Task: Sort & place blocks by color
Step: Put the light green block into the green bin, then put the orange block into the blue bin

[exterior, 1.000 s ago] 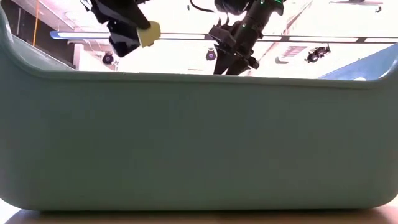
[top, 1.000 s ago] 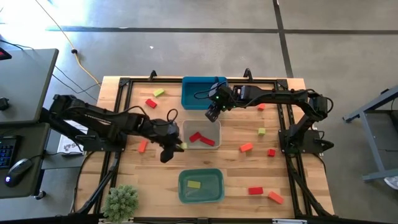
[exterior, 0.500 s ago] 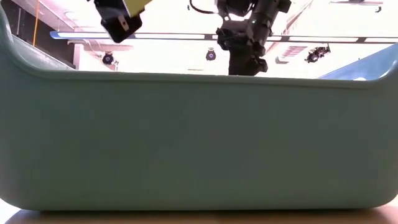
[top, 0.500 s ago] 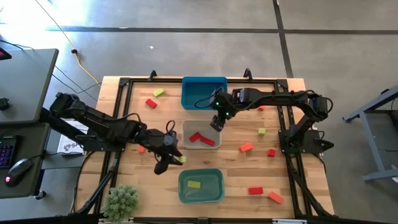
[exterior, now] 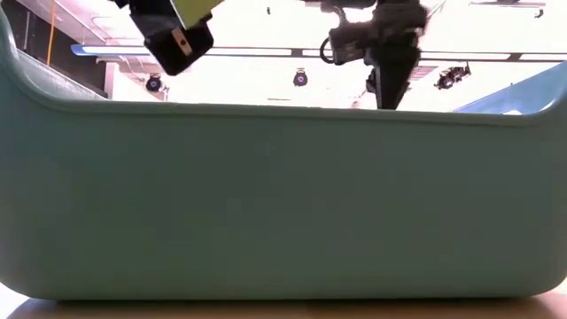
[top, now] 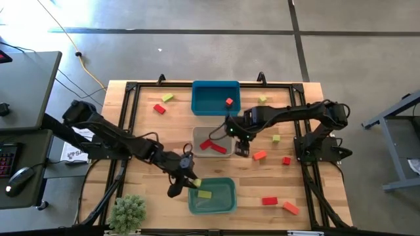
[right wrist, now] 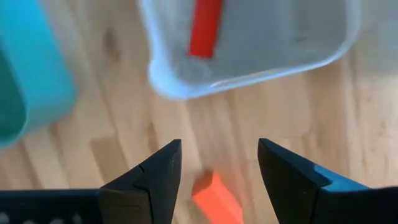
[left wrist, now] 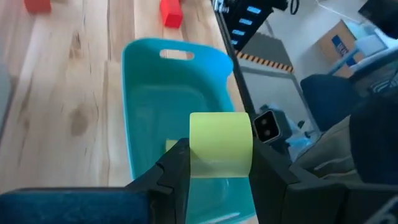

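1. Wooden table (top: 151,183): landmark = clear-grey bin (top: 212,142) at centre. Blue bin (top: 214,98) just behind it, one red block (top: 228,101) inside; teal bin (top: 212,196) just in front, one yellow-green block (top: 205,194) inside.
2. Clear-grey bin: holds red blocks (top: 211,145).
3. Left gripper (top: 187,179): in front of the clear-grey bin, at the teal bin's back-left corner, clamped on a yellow-green cube (left wrist: 220,144). Probably about to drop it in.
4. Right gripper (top: 241,148): just right of the clear-grey bin, jaws apart, empty, above an orange block (right wrist: 214,198) on the table.
5. Blocks: small, look rigid and light, flat faces; best pinched across two opposite faces, mid-height. Smooth sides, so may slip if caught on a corner.
6. Loose blocks well right and behind-left of the clear-grey bin.
7. Obstacles: bin walls close to both grippers; potted plant (top: 128,212) front-left, clear of the work.
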Controlling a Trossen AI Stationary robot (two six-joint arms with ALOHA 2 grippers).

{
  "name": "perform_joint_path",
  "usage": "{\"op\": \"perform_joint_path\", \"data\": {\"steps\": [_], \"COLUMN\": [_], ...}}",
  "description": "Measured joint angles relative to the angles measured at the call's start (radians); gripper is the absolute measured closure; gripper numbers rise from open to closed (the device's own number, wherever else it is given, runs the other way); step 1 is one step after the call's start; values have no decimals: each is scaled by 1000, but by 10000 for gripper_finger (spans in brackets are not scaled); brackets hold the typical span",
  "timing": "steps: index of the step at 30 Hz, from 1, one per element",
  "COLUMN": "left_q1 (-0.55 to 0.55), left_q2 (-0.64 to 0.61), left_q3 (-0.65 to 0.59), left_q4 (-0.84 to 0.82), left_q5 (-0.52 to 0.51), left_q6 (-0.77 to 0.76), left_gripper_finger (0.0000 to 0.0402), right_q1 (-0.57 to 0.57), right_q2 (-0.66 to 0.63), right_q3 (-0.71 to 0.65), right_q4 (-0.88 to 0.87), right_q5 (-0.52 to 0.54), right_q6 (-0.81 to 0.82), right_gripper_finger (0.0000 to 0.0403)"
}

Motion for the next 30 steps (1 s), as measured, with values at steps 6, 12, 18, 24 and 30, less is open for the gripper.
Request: {"op": "perform_joint_path", "data": {"steps": [6,12,18,24,30], "left_q1": [0,-4,-7,-7,-7], "left_q2": [69,113,168,203,197], "left_q3": [0,0,0,-1,0], "left_q4": [27,89,93,83,93], "left_q5": [0,41,66,79,80], "left_q6": [2,6,-1,-13,-55], "left_gripper_finger": [301,301,264,239,235], "right_q1": [57,107,148,183,204], "right_q2": [0,0,0,0,0], "right_q3": [-2,-3,-4,-4,-4], "right_q4": [-46,-60,-101,-145,-181], "right_q5": [-85,-83,-4,23,26], "right_q6": [-49,-48,-92,-168,-234], "right_gripper_finger": [204,204,204,197,177]}}
